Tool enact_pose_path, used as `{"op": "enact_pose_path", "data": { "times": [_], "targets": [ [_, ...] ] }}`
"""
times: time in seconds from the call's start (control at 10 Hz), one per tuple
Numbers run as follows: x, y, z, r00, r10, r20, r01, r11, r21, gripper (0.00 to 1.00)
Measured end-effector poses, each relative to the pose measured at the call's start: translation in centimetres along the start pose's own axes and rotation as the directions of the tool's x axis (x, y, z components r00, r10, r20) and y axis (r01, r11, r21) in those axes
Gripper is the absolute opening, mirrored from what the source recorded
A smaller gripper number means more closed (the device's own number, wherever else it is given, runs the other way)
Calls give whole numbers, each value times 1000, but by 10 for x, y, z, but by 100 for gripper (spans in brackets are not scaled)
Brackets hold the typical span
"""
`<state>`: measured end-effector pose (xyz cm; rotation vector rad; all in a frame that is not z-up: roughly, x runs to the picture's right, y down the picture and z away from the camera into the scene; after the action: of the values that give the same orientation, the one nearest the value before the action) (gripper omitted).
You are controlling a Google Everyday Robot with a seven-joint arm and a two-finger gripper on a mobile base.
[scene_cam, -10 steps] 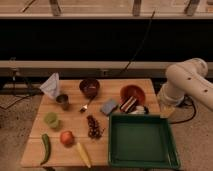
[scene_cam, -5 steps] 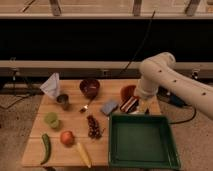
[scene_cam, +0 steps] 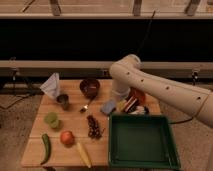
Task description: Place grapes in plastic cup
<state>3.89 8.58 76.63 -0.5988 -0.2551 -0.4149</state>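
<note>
Grapes (scene_cam: pixel 93 126): a dark reddish-purple bunch that lay on the bench (scene_cam: pixel 75 120) near its middle front, just left of the green tray (scene_cam: pixel 142 160) and untouched by me. Plastic cup (scene_cam: pixel 51 119): the translucent light-green cup stood upright to the left of the grapes, apart from them, with the small dark metal cup (scene_cam: pixel 63 101) behind it. In front of the plastic cup lay a round orange-red fruit (scene_cam: pixel 67 137), a long green vegetable (scene_cam: pixel 45 148) and a yellow oblong item (scene_cam: pixel 83 154). Behind the grapes were a spoon (scene_cam: pixel 86 106), a dark red bowl (scene_cam: pixel 90 87) and a blue sponge (scene_cam: pixel 108 106). A white folded item (scene_cam: pixel 51 85) stood at the back left corner. My end effector (scene_cam: pixel 122 103) hung over the back right of the bench, between the sponge and a plate (scene_cam: pixel 136 96) of red and dark items, well apart from the grapes; its jaws stood wide and held nothing. My white arm (scene_cam: pixel 160 90) reached in from the right.
</note>
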Motion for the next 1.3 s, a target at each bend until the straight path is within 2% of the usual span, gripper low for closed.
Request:
{"op": "enact_pose_path", "data": {
  "times": [0.1,0.3,0.4,0.5,0.6,0.8,1.0,1.3],
  "targets": [
    [-11,-6,9,999,-43,7,43,999,-3,65],
    [-44,-23,33,986,-165,30,165,986,-15,65],
    [-55,-28,42,976,-215,38,216,976,-21,65],
    [-68,-31,55,958,-284,46,286,958,-29,65],
    [-75,-32,64,944,-326,49,328,944,-36,65],
    [-78,-31,82,926,-374,57,377,924,-59,65],
    [-77,-26,100,913,-404,64,408,908,-91,65],
    [-77,-19,116,892,-448,67,453,884,-114,65]
  ]
}}
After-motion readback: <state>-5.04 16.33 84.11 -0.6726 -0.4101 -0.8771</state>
